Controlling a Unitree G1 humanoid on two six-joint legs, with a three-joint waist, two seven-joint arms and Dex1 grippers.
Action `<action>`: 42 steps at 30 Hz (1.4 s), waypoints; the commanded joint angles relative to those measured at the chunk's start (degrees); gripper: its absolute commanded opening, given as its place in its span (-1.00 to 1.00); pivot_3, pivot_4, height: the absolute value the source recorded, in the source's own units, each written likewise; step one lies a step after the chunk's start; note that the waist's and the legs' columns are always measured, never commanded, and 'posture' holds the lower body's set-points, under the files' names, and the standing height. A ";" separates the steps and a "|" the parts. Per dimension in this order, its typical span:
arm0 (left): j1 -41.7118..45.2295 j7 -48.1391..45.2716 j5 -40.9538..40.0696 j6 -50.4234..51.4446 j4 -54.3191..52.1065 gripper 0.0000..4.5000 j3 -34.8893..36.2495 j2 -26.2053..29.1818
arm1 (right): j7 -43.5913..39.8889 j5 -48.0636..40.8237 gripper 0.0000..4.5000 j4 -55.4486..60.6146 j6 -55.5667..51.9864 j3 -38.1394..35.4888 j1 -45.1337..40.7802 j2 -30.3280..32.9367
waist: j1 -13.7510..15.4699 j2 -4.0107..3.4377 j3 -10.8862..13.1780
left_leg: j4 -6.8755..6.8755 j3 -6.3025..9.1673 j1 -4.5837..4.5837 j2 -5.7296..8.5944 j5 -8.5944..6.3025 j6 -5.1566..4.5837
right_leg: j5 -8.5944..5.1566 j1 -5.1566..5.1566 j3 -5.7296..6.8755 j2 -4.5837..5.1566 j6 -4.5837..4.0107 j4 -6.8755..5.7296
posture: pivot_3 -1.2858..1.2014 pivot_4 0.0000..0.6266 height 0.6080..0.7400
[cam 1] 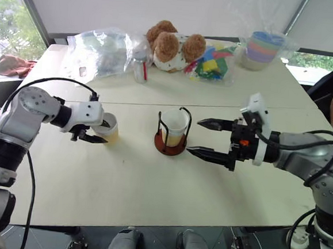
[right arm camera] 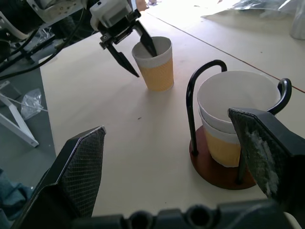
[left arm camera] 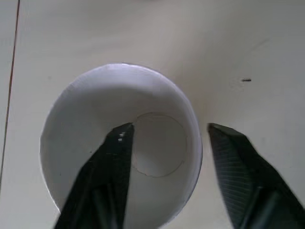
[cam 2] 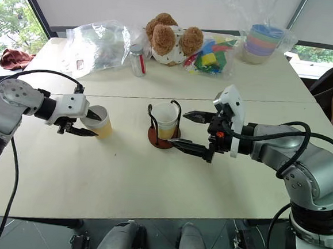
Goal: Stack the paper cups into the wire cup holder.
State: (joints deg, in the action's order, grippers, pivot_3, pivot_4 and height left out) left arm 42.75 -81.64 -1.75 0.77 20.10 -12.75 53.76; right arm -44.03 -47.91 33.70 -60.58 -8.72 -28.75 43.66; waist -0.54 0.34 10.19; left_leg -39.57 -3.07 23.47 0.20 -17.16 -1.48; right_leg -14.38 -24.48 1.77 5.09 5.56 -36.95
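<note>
Three paper cups: one [cam 1: 110, 127] loose on the table, two [right arm camera: 232, 119] nested in the single wire holder [cam 1: 170, 143]. One teddy bear [cam 1: 171, 44], one small can [cam 2: 137, 60], one wrapped stack of pastel cups [cam 1: 263, 49], two grippers.

Bright daylight comes from the windows [cam 1: 12, 26] behind the table [cam 1: 150, 186], leaving soft shadows and mild blur.

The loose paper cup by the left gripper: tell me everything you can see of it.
The loose paper cup stands upright on the table, apart from the wire cup holder. Its sides are yellow-orange with a white rim band and a white, empty inside. The left gripper straddles its wall, one finger inside, the other outside; a firm grip cannot be confirmed.
</note>
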 commanded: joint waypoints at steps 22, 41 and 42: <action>45.02 -10.86 -21.51 -3.97 23.79 -1.00 -17.03 -18.95 | 4.29 -3.38 1.00 2.28 0.66 -13.74 9.51 12.30 | 1.43 0.00 -0.03 | -0.44 0.09 0.36 0.06 -0.27 -0.47 | -0.03 0.02 -0.02 -0.01 0.09 0.23 | 0.03 -0.52 1.00; 50.55 -10.86 -29.23 -18.00 32.99 -1.00 -41.82 -21.62 | 15.45 -9.91 1.00 7.90 1.39 -19.87 18.11 8.71 | 1.27 0.04 0.01 | -0.50 0.17 0.43 0.05 -0.25 -0.44 | -0.07 -0.04 -0.05 -0.03 0.14 0.31 | 0.03 -0.52 1.00; 50.63 -10.86 -29.68 -17.98 32.93 -1.00 -42.58 -21.49 | 15.73 -9.97 1.00 7.87 1.52 -19.58 18.06 8.66 | 1.27 0.04 0.01 | -0.49 0.17 0.43 0.05 -0.25 -0.44 | -0.07 -0.04 -0.05 -0.03 0.14 0.31 | 0.03 -0.52 1.00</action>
State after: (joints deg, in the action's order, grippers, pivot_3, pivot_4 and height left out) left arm 91.77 -92.27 -29.63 -17.04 53.91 -54.47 31.62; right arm -28.87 -57.16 40.27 -60.76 -27.40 -10.26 52.64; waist 0.73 0.38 10.20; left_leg -40.06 -2.90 23.89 0.25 -17.41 -1.92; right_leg -14.45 -24.52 1.72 5.05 5.70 -36.64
